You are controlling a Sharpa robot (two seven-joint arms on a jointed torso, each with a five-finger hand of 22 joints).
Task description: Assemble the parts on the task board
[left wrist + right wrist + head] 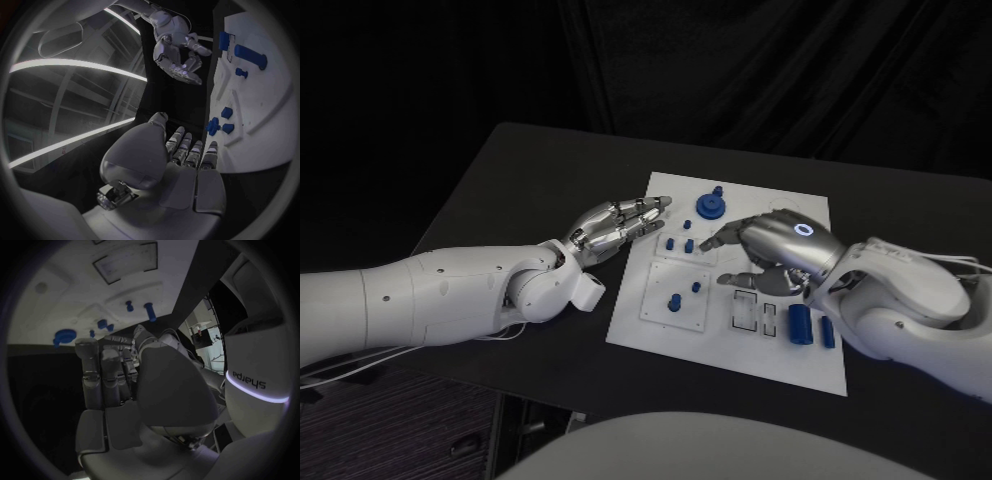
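The white task board (733, 345) lies in the middle of the black table. On it are a round blue part (711, 207) at the far end, six small blue pegs (682, 244) and two blue cylinders (800, 323) near the right edge. My left hand (617, 226) hovers at the board's left edge, fingers stretched out side by side and holding nothing; its fingers (187, 150) point towards the board (262, 110). Over the board's middle hangs my right hand (769, 252), fingers drooping and nothing seen in them. It also appears as the right hand (178, 50) and the right hand (119, 385).
Black rectangles (756, 315) are marked on the board beside the cylinders. The black table (531, 180) stretches bare to the left of the board, with its left edge close behind my left arm. A dark curtain hangs behind the table.
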